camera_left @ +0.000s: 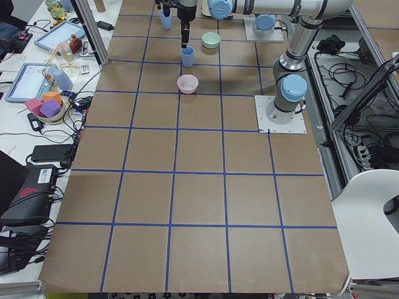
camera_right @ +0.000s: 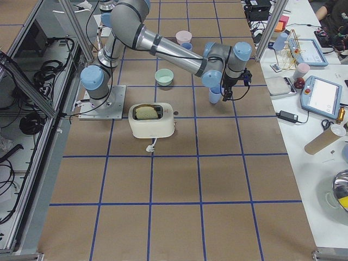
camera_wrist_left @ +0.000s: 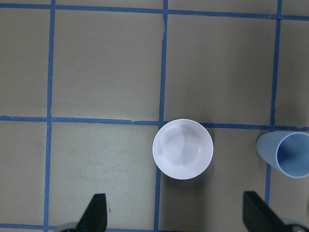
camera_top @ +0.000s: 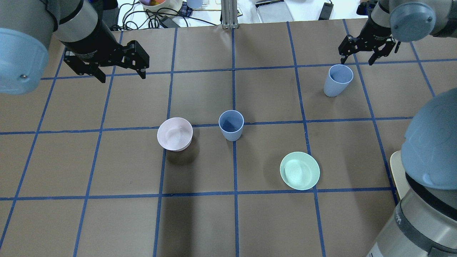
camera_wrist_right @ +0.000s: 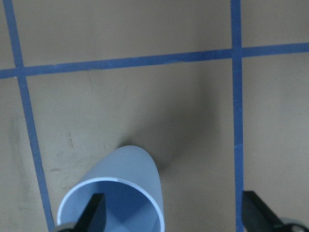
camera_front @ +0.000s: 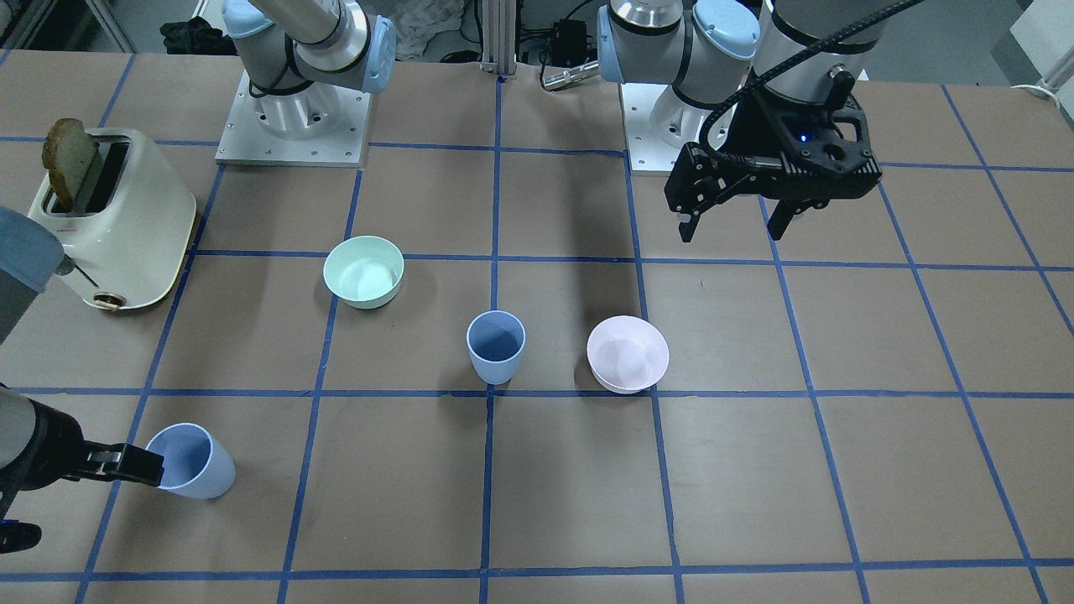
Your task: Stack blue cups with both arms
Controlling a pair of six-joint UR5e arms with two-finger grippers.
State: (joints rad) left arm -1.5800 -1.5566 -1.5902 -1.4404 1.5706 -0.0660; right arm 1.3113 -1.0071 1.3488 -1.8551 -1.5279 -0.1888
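One blue cup (camera_top: 231, 125) stands upright at the table's middle, between the pink bowl (camera_top: 175, 134) and the mint-green bowl (camera_top: 300, 170). The second blue cup (camera_top: 337, 80) stands at the far right. My right gripper (camera_top: 357, 63) is open and low, just beyond that cup. In the right wrist view the cup (camera_wrist_right: 113, 193) sits at the left finger (camera_wrist_right: 94, 215), not centred between the fingers. My left gripper (camera_top: 122, 76) is open and empty, raised over the far left. Its wrist view shows the pink bowl (camera_wrist_left: 182, 149) below and the middle cup (camera_wrist_left: 289, 154) at the right edge.
A cream toaster (camera_front: 117, 218) holding a slice of bread (camera_front: 71, 159) stands near the right arm's base. The arm bases (camera_front: 289, 117) are bolted at the robot's side of the table. Clutter lies on the bench beyond the far edge (camera_top: 275, 12).
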